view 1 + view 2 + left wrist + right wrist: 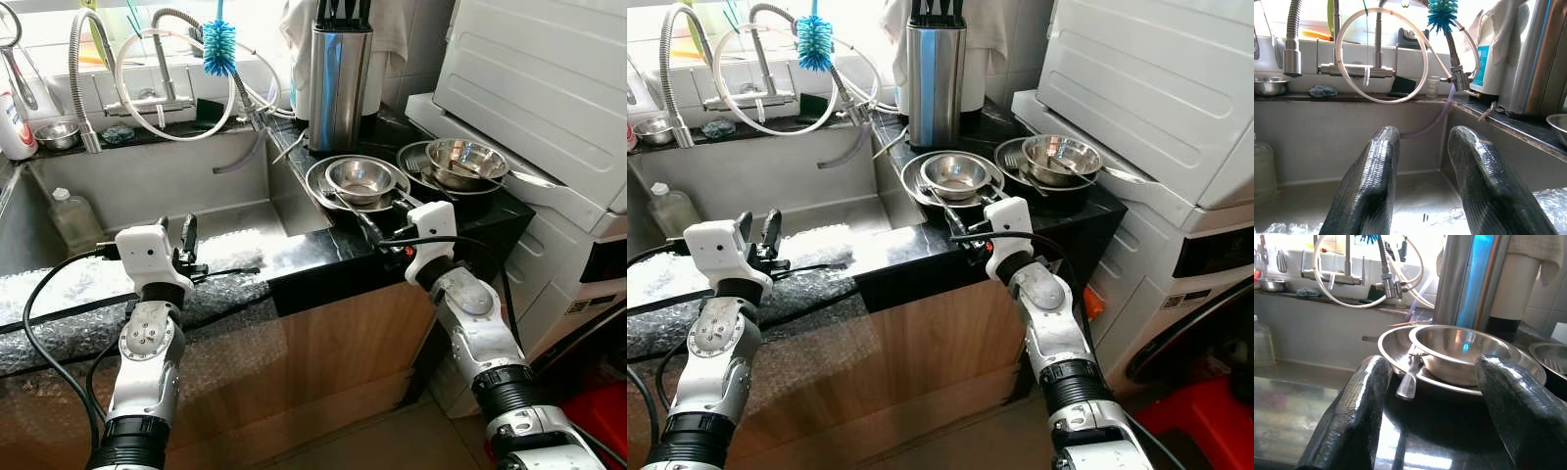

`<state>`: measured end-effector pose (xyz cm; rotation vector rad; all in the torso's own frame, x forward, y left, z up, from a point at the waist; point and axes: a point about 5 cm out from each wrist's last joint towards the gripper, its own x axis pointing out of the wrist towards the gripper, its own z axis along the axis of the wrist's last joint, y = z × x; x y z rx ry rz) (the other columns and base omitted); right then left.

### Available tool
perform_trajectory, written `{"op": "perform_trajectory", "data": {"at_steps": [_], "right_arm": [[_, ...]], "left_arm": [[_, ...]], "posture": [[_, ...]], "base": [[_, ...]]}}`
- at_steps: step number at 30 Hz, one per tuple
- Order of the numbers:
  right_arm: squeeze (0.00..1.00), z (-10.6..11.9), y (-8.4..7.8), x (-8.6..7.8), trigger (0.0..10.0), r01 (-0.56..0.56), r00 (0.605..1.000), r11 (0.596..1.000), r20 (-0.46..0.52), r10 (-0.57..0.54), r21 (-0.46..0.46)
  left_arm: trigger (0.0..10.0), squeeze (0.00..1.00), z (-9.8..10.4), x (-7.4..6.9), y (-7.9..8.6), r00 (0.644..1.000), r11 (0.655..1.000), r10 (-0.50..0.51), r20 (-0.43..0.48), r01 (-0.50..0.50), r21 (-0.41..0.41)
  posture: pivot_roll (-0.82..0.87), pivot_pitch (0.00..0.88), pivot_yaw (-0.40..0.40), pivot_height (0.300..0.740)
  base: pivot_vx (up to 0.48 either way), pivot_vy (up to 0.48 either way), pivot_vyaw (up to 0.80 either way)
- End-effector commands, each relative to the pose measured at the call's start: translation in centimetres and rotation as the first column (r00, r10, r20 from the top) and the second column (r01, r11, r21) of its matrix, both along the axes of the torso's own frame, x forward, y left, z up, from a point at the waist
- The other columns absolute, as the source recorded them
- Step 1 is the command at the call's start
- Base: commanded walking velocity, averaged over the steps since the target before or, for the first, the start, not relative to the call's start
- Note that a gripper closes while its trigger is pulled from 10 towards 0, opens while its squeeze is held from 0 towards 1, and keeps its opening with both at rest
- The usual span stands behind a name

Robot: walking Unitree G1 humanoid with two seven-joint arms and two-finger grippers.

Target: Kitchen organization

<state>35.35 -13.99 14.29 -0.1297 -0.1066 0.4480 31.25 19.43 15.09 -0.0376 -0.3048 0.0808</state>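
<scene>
Right hand (1430, 406) sits spread and empty at the front edge of the black stone counter (323, 257), aimed at the stacked steel dishes: a small round steel bowl (361, 177) nested in a wide shallow steel plate (328, 191), with a steel utensil handle (1409, 377) poking out toward the hand. Left hand (176, 247) is also spread, holding nothing, over the bubble wrap (59, 294) on the edge in front of the steel sink (147, 186), left of the stack. Risks, my read: the utensil handle lies in the approach line, so a straight reach could knock it or skate the stack back into the tall steel knife block (339, 83) behind it; gripping the bowl rim alone may drag the plate along. Polished steel on glossy stone will slide easily. Count: one nested stack in front, one more steel bowl (466, 160) in a dark pan (431, 186) right of it, one small steel bowl (57, 134) on the ledge behind the sink, one blue bottle brush (219, 46), one clear bottle (73, 217) in the sink.
</scene>
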Motion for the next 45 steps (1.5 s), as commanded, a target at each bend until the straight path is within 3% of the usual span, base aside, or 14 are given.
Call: {"op": "perform_trajectory", "data": {"at_steps": [1, 7, 19, 20, 21, 22, 45], "right_arm": [[0.0, -0.2, 0.0, 0.1, 10.0, -0.004, 1.0, 1.0, -0.005, 0.003, -0.007], [0.0, -0.2, 0.5, 0.4, 10.0, -0.089, 0.996, 0.995, -0.034, 0.088, -0.036], [0.0, -0.1, -0.4, 1.3, 9.6, -0.043, 0.998, 0.998, -0.05, 0.041, -0.044], [0.0, -0.2, -0.6, 1.4, 3.0, -0.034, 0.998, 0.998, -0.055, 0.032, -0.049], [0.0, -0.2, -0.7, 1.5, 0.5, -0.027, 0.998, 0.998, -0.058, 0.024, -0.05], [0.0, -0.2, -0.8, 1.5, 0.0, -0.023, 0.998, 0.998, -0.06, 0.02, -0.05], [0.0, -0.4, -0.4, 1.5, 0.0, -0.063, 0.997, 0.996, -0.057, 0.06, -0.055]], "left_arm": [[10.0, 0.0, 0.1, 0.1, -0.4, 1.0, 1.0, -0.005, -0.005, 0.005, 0.016], [10.0, 0.0, 0.1, 0.1, -0.4, 1.0, 1.0, -0.002, -0.006, 0.002, 0.014], [10.0, 0.0, 0.0, 0.1, -0.5, 1.0, 1.0, -0.001, -0.01, 0.002, 0.011], [10.0, 0.0, 0.0, 0.1, -0.5, 1.0, 1.0, -0.001, -0.01, 0.001, 0.011], [10.0, 0.0, 0.0, 0.1, -0.5, 1.0, 1.0, -0.001, -0.01, 0.001, 0.011], [10.0, 0.0, 0.0, 0.1, -0.5, 1.0, 1.0, 0.0, -0.01, 0.001, 0.011], [10.0, 0.0, -0.2, 0.1, -0.6, 1.0, 1.0, 0.001, -0.021, -0.001, 0.006]], "posture": [[-0.1, 0.0, -0.016, 0.74], [-0.1, 0.0, -0.021, 0.74], [-0.1, 0.0, -0.023, 0.74], [-0.09, 0.0, -0.024, 0.74], [-0.09, 0.0, -0.024, 0.74], [-0.09, 0.0, -0.024, 0.74], [-0.09, 0.0, -0.028, 0.74]], "base": [[0.0, 0.0, 0.0], [0.0, 0.0, 0.0], [0.0, 0.0, 0.0], [0.0, 0.0, 0.0], [0.0, 0.0, 0.0], [0.0, 0.0, 0.0], [0.0, 0.0, 0.0]]}}
